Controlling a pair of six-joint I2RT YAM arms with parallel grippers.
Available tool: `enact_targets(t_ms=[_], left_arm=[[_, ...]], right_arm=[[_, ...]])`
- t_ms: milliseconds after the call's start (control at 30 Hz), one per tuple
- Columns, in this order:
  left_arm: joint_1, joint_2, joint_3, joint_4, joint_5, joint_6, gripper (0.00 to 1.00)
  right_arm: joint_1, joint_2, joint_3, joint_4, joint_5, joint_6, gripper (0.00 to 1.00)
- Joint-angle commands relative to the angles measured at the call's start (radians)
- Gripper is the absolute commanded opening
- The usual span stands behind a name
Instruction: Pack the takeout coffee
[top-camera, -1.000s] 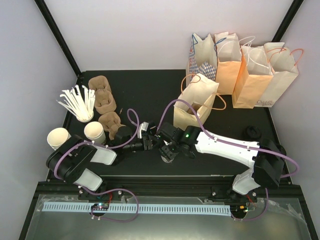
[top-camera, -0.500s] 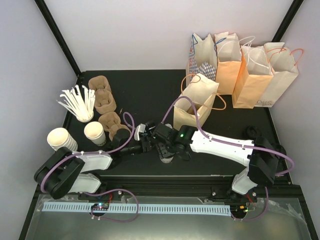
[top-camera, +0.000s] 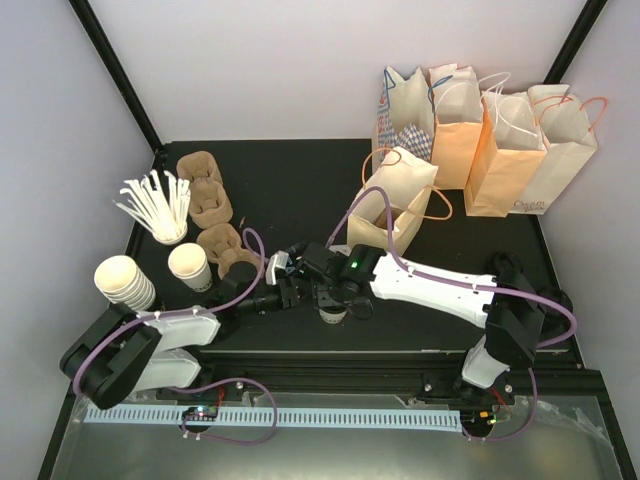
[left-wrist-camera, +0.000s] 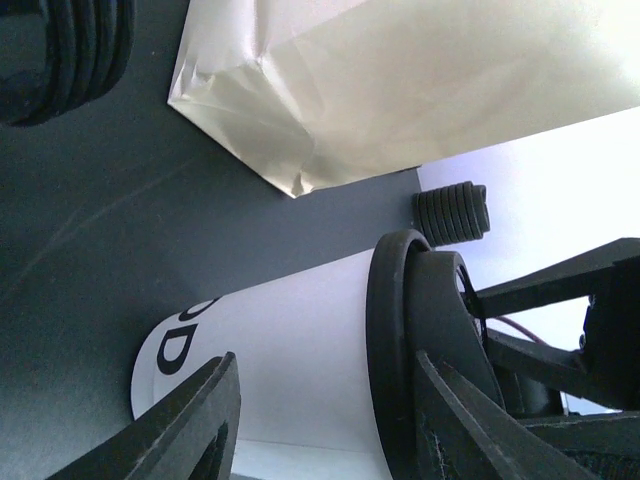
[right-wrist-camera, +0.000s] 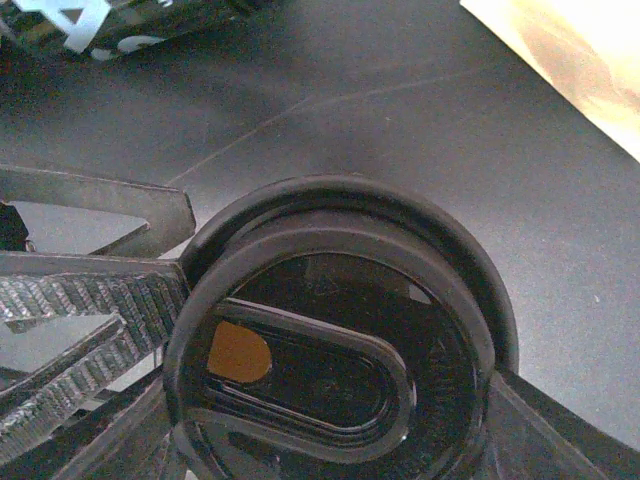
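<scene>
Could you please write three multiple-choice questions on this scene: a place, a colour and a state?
1. Where does the white cup stand? A on the table beside the nearest bag; B in a cardboard carrier; C atop the cup stack.
2. What colour is its lid? A white; B brown; C black.
3. What does the right gripper hold? A nothing; B the lid; C a stirrer.
Answers: A, the left wrist view shows it there; C, both wrist views show black; B, its fingers flank the lid's rim.
</scene>
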Motion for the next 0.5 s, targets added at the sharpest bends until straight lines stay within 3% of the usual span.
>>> enact_targets(t_ms=[0,233,467], left_arm=[[-0.069,0.165,-0.069,-0.271,0.102,0.05,0.47],[-0.071,0.327,-0.095,-0.179,0.088,0.026,0.43],[-0.072,0.346,-0.127,-0.111,0.102,0.011,0.41]], right_arm=[[-0.005,0.131,-0.052,0.086,-0.17,0.144,0.32],[-0.005,0.123,-0.06,0.065,-0.175,0.164,0.32],[-0.006,0.129,-0.048,0.061,-0.173,0.164,0.32]])
